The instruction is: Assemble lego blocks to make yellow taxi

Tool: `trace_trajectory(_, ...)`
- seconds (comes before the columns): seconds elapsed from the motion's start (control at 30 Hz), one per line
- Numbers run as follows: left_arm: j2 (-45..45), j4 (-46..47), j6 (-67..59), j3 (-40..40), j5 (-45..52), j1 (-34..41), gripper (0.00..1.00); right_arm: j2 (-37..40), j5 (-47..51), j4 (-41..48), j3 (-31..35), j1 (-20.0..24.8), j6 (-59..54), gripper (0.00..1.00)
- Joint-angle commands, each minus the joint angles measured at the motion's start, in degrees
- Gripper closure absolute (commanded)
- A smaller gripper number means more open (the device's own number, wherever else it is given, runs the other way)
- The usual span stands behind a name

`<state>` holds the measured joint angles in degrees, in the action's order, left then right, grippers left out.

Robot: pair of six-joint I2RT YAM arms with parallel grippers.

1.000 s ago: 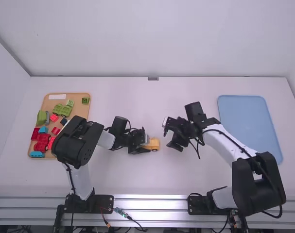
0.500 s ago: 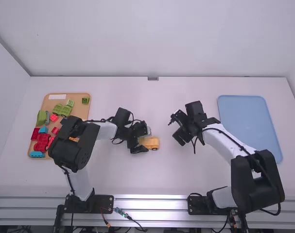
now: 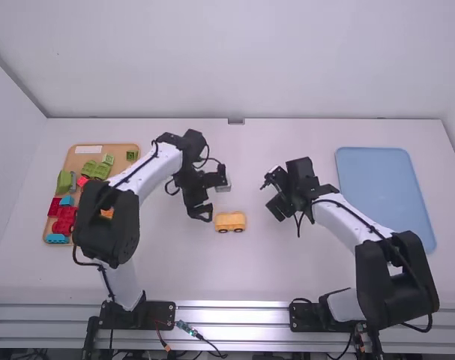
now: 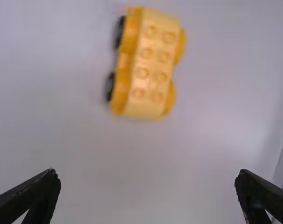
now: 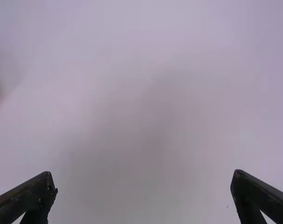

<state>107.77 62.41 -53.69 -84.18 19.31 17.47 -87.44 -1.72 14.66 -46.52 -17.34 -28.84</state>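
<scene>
The worktop (image 3: 175,277) is smooth, so a nudge could roll the car. The left arm (image 3: 107,225) crosses above the brown tray (image 3: 124,169), left of the left hand; swinging back too low, it could scatter parts there. The left hand (image 4: 148,172) is wide open and empty, as is the right hand (image 5: 143,173). The car (image 4: 155,60) stands upright just right of the left hand; a block pressed off-line with its studs (image 4: 142,73) could seat crooked.

Diffuse light brightens the bench (image 3: 287,270); faint glare sits centre-right in the left wrist view, soft shadow mid-frame in the right.
</scene>
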Motion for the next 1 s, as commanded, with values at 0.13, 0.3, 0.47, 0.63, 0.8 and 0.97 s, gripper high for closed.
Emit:
trace_trajectory(0.13,-1.22,0.22,9.79,-6.43,-16.15,0.17,0.01,-0.47,0.09,-2.27,0.48,-0.07,0.59,0.01)
trace_trajectory(0.3,-1.22,-3.65,12.0,-6.71,-24.15,0.15,0.01,-0.47,0.11,-2.93,0.48,0.15,0.57,0.01)
trace_trajectory(0.47,-1.25,-8.57,37.86,-7.54,-35.5,-0.42,0.01,-0.47,0.09,-2.95,0.48,0.02,0.57,0.01)
trace_trajectory(0.63,-1.27,-6.99,75.1,-9.14,-47.76,-4.63,0.01,-0.47,0.09,-3.06,0.48,-0.04,0.61,0.01)
trace_trajectory(0.8,-1.27,-0.63,100.24,-9.18,-43.21,-13.88,0.01,-0.47,0.11,-2.64,0.48,0.15,0.57,0.01)
trace_trajectory(0.97,-1.27,5.33,114.12,-9.05,-31.08,-25.14,0.01,-0.47,0.07,-2.91,0.48,0.11,0.59,0.01)
